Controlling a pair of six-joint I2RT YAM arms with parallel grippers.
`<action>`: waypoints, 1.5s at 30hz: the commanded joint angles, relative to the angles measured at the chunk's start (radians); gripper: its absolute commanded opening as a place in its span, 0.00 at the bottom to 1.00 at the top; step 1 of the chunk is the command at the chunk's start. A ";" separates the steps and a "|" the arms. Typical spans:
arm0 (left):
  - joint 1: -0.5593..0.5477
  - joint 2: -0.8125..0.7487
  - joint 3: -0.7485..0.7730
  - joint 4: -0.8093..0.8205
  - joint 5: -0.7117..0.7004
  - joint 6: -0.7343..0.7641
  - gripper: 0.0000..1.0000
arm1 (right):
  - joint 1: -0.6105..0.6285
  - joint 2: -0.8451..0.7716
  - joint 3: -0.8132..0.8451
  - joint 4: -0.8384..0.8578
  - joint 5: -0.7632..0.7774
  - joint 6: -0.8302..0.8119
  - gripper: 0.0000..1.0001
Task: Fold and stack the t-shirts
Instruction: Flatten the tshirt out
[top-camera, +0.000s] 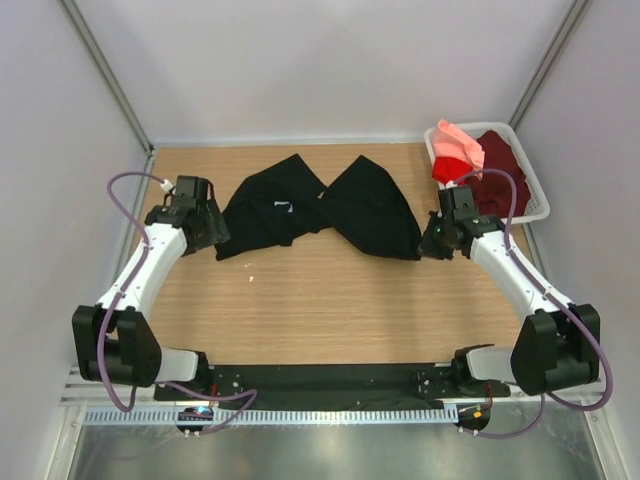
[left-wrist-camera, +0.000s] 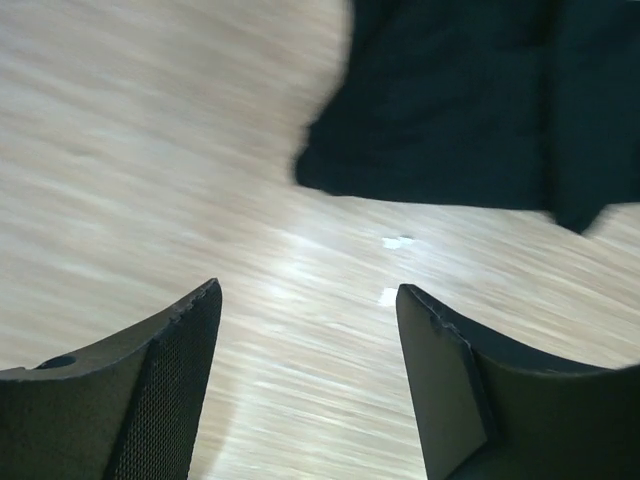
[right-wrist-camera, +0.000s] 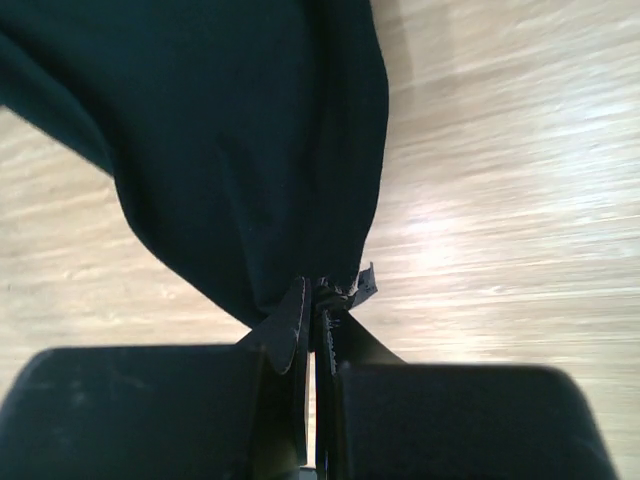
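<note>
The large black t-shirt (top-camera: 320, 205) lies bunched across the far half of the table, a small white label (top-camera: 283, 206) on its left part. My left gripper (top-camera: 212, 228) hangs at the shirt's left edge, open, with nothing between its fingers; in the left wrist view the black t-shirt (left-wrist-camera: 450, 110) lies ahead of the left gripper (left-wrist-camera: 308, 300), apart from it. My right gripper (top-camera: 432, 240) is shut on the shirt's right corner. The right wrist view shows the right gripper (right-wrist-camera: 322, 300) pinching the black t-shirt (right-wrist-camera: 240, 150). Maroon (top-camera: 498, 165), red (top-camera: 448, 168) and salmon-pink (top-camera: 458, 142) t-shirts lie in the basket.
A white mesh basket (top-camera: 536, 196) stands at the far right corner of the wooden table (top-camera: 330, 310). Small white scraps (left-wrist-camera: 397, 242) lie on the wood near the shirt's left edge. Grey walls close in on both sides.
</note>
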 joint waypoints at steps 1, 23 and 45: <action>0.000 -0.062 0.009 0.192 0.254 -0.042 0.72 | 0.011 -0.052 -0.021 0.127 -0.117 0.011 0.01; -0.035 0.293 0.107 0.278 0.405 -0.007 0.66 | 0.021 -0.024 -0.047 0.173 -0.118 -0.012 0.01; -0.287 0.765 0.684 0.165 0.050 0.113 0.56 | 0.061 -0.053 -0.102 0.232 -0.157 0.032 0.01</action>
